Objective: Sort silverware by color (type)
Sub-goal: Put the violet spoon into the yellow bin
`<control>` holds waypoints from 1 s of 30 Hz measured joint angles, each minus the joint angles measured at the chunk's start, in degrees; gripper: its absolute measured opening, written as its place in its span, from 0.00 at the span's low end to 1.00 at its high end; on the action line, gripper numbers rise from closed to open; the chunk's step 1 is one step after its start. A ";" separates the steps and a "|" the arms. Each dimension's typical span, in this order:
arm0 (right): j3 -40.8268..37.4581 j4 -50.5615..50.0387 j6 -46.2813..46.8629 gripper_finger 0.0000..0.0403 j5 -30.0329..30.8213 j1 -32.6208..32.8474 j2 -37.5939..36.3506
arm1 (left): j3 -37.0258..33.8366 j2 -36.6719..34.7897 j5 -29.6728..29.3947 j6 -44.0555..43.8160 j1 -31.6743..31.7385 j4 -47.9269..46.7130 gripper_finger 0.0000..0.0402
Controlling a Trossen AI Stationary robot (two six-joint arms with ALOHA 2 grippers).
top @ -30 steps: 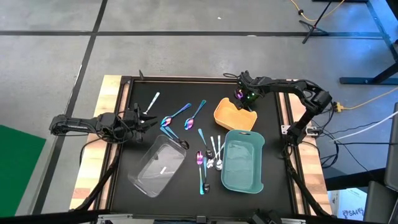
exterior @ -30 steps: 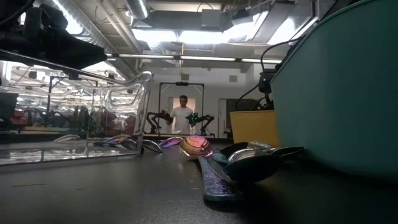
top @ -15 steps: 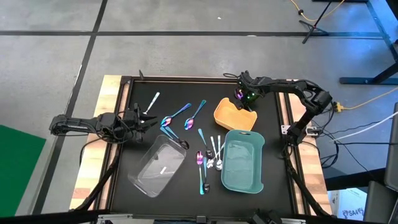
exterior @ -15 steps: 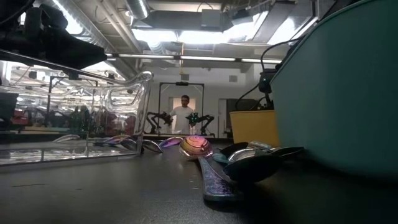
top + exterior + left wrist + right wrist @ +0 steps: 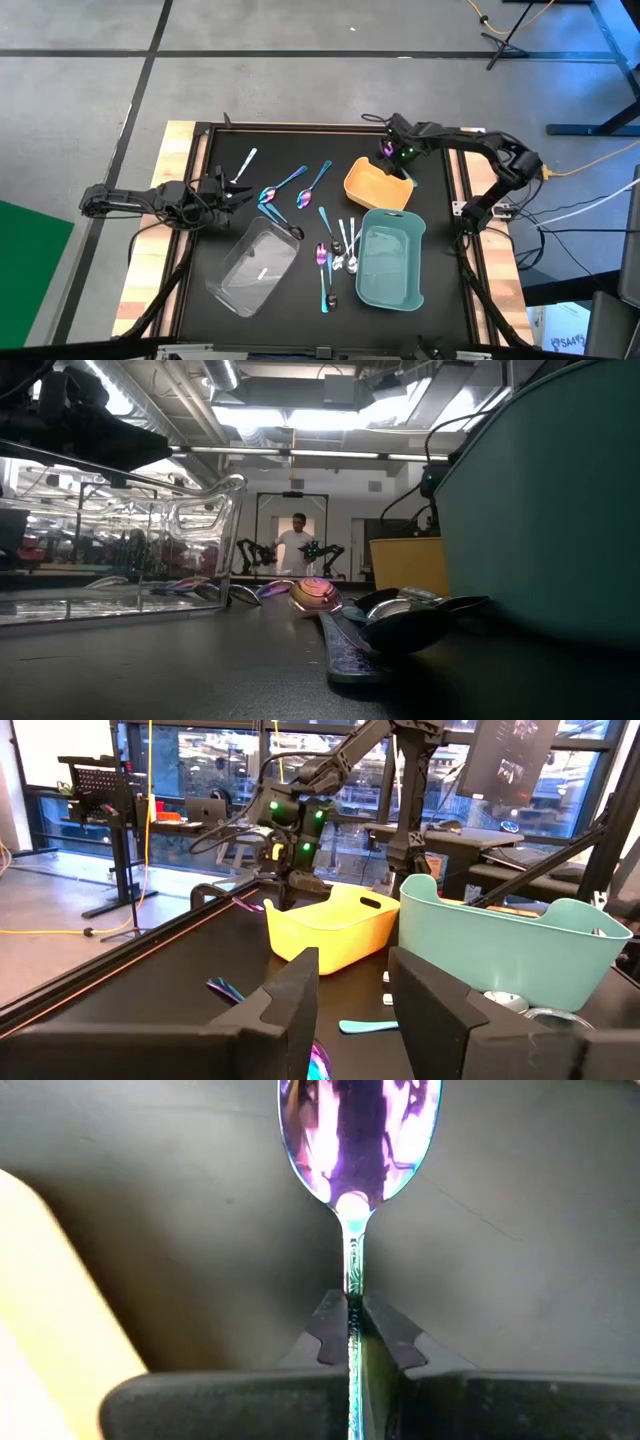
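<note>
Clamping down in the last second, the right gripper (image 5: 349, 1330) now pinches the thin handle of an iridescent purple-blue spoon (image 5: 358, 1130) beside the yellow plastic tray (image 5: 378, 186), so that drop-off looks next, while the left gripper (image 5: 350, 1010) waits released.

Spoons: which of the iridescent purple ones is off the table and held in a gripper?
The iridescent spoon pinched by its handle in the right gripper, beside the yellow tray. The others lie loose on the table.

Yellow tray (image 5: 377, 185), teal tray (image 5: 390, 262), clear tray (image 5: 252, 266) — iridescent purple spoon (image 5: 358, 1140), black tabletop (image 5: 290, 150)
</note>
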 joint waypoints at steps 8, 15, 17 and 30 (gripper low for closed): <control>1.49 -3.68 -1.62 0.00 1.79 -0.83 -3.02 | 0.00 0.00 0.00 0.00 0.00 0.00 0.29; 12.27 -15.98 -5.27 0.00 7.45 -0.70 -3.15 | -0.01 0.00 -0.15 0.00 0.00 0.00 0.29; 15.74 -18.60 -6.79 0.00 6.94 -0.36 -3.15 | 0.00 0.00 -0.17 0.00 0.00 0.00 0.29; 26.79 -28.79 -20.15 0.00 6.67 14.10 -3.26 | -0.01 -0.01 -0.17 0.09 0.00 0.00 0.29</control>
